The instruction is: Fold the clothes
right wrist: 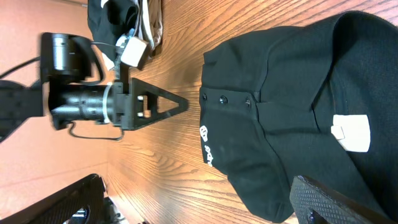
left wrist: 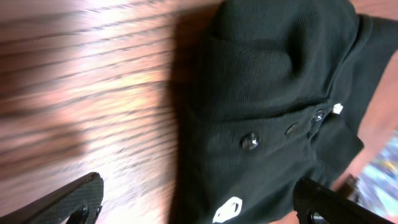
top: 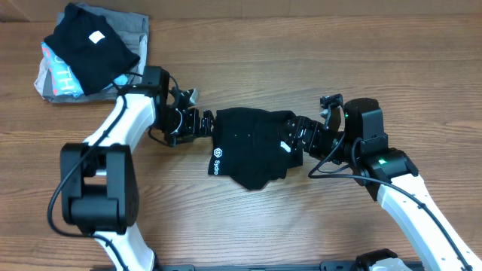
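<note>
Near the middle of the table [top: 316, 60] lies the black collared shirt [top: 252, 147], gathered into a compact, slightly rumpled bundle with its white lettering along the edge nearest my left arm. My left gripper [top: 202, 124] sits just beside that edge and my right gripper [top: 297, 137] is at the opposite edge, so the shirt lies between the two. Both are released: in the left wrist view my fingers [left wrist: 74, 200] stand wide apart at the bottom corners with the cloth lying flat on the wood beyond them, and in the right wrist view my fingers [right wrist: 326, 200] are spread just as wide, with nothing pinched. From the left wrist I can see the placket buttons [left wrist: 250, 141] and a small white logo [left wrist: 227, 211]; from the right wrist, a white tag [right wrist: 351, 132] shows inside the collar. Whether either fingertip touches the fabric I cannot tell. At the far corner on my left sits a separate pile: a folded black piece with a white square label [top: 90, 45] on top of grey [top: 134, 26] and light-blue [top: 56, 71] garments, well apart from the shirt.
</note>
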{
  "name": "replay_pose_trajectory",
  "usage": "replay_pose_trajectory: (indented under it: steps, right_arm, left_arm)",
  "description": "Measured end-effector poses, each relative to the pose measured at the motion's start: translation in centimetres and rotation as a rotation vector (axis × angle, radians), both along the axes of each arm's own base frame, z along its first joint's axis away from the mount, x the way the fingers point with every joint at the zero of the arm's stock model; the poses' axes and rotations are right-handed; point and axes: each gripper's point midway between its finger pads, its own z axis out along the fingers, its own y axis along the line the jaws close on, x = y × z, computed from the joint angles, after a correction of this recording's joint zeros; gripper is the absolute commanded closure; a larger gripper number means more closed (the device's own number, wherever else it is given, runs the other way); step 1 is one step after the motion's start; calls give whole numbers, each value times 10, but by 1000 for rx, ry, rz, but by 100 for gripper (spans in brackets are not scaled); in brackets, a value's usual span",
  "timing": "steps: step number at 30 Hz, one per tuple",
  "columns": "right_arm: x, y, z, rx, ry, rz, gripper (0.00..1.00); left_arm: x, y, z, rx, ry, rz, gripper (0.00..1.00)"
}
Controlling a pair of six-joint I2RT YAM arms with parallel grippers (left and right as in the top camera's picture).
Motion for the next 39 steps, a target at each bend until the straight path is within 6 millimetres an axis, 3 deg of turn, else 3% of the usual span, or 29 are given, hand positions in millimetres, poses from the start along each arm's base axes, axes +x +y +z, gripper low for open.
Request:
replay_pose_trajectory:
  steps: [4, 9, 15, 18, 21, 26, 35, 39]
  right_arm:
    - [1, 0, 0, 1, -3, -1, 0]
    - [1, 0, 1, 2, -9, -1, 0]
    - [2, 0, 2, 2, -11, -1, 0]
    - [2, 0, 2, 2, -10, -1, 0]
    - [2, 0, 2, 2, -10, 0, 0]
    - [2, 0, 2, 2, -10, -1, 0]
    - [1, 0, 1, -1, -14, 3, 0]
    - [2, 0, 1, -7, -22, 7, 0]
  left_arm:
    - [-2, -11, -17, -71, 40, -19, 0]
    - [5, -26, -17, -183, 46, -30, 0]
    - [12, -62, -13, -398, 45, -75, 0]
    - [10, -77, -14, -467, 53, -102, 18]
    - [7, -89, -22, -489, 63, -125, 53]
    - [4, -98, -41, -470, 84, -124, 96]
    - [12, -96, -42, -444, 103, -95, 96]
    - [36, -87, -39, -308, 79, -84, 96]
